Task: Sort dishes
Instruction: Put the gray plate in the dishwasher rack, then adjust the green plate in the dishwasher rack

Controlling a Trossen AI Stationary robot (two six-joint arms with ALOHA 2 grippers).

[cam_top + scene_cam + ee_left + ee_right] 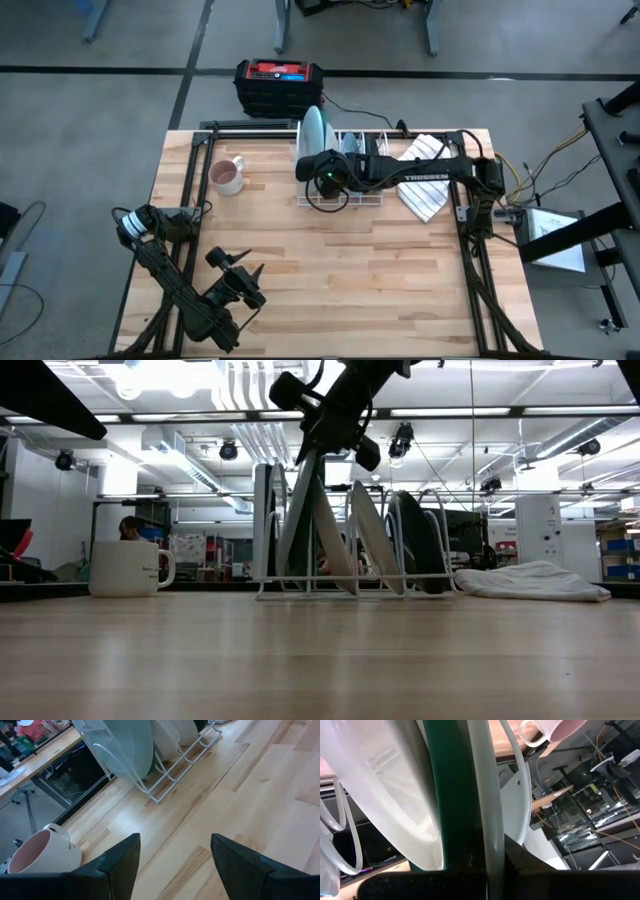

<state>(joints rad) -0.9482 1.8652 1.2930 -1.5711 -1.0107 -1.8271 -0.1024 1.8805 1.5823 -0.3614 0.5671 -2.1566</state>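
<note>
The right claw [322, 172] is over the left end of the rack [338, 200], at the middle of the worktop's far edge. Its fingers are closed on the rim of an upright pale plate [487, 795], as the right wrist view shows close up. The right arm reaches in from the right edge, stretched flat and level across the rack, with the wrist bent down onto the plate.

The rack is one white wire frame. In the low view about five dishes stand in it on edge: a big pale teal plate [313, 130] at the left end, then lighter plates [372, 540] leaning, then a dark grey one [420, 545] at the right end. An exact count is hard, as they overlap.

One pinkish mug [227, 176] stands left of the rack, near the far left corner. One white cloth [424, 190] lies just right of the rack.

The left claw [240, 268] hangs near the front edge, left of centre, its fingers wide apart and holding nothing; its arm is folded back toward the front left corner.
</note>
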